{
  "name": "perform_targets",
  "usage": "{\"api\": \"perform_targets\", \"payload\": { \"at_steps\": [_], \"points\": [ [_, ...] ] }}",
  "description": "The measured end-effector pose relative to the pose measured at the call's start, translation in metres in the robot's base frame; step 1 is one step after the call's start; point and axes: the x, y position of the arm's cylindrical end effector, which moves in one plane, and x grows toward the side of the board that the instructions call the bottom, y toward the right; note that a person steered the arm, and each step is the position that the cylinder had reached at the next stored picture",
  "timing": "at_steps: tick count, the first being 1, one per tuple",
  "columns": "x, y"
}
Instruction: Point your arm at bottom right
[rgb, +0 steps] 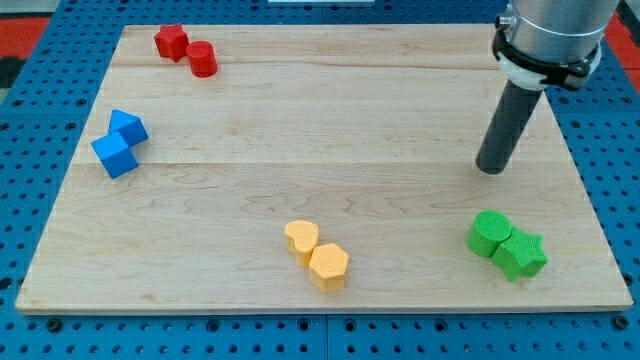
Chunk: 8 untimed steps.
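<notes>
A robotics lab, by the look of it: a pale wooden bench (330, 120) rests on a blue perforated mounting plate (40, 150) showing all around it, beneath an industrial arm (548, 35).

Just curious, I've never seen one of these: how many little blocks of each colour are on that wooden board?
Red: 2, a star-like block and a cylinder
Blue: 2
Yellow: 2
Green: 2
Total: 8

Tip (492, 168) just beyond two touching blocks (507, 244), view's right
</notes>
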Motion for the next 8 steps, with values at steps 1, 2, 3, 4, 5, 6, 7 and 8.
{"api": "perform_targets", "payload": {
  "at_steps": [1, 2, 3, 4, 5, 6, 7, 8],
  "points": [
    [0.009, 0.042],
    [0.031, 0.091],
    [0.035, 0.106],
    [0.063, 0.111],
    [0.114, 0.117],
    [0.146, 0.096],
    [0.157, 0.086],
    [0.157, 0.086]
  ]
}}
